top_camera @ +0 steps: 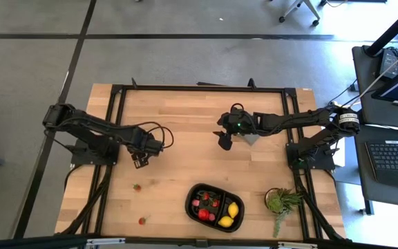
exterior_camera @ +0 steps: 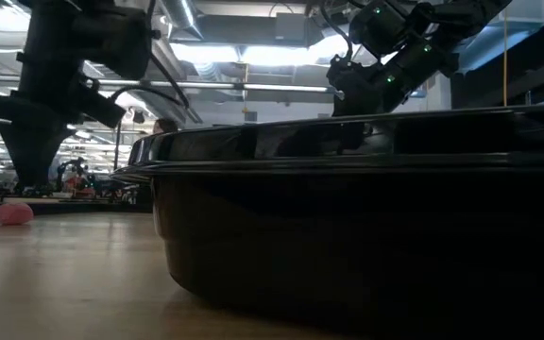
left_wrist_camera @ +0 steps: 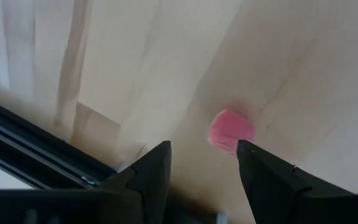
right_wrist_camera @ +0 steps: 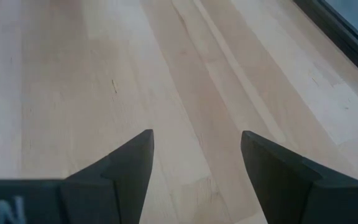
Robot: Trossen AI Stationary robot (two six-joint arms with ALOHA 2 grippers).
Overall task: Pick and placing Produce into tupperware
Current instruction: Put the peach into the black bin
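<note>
The left gripper hangs with spread fingers above a strawberry, far from the black tray. The right gripper waits beyond the tray, fingers spread, empty.

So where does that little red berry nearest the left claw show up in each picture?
High: red berry on bare wood below the left gripper.
Low: pink blob far left.
Left wrist: just ahead of the open fingers.
Right wrist: absent.
Shared landmark: left gripper.
</note>
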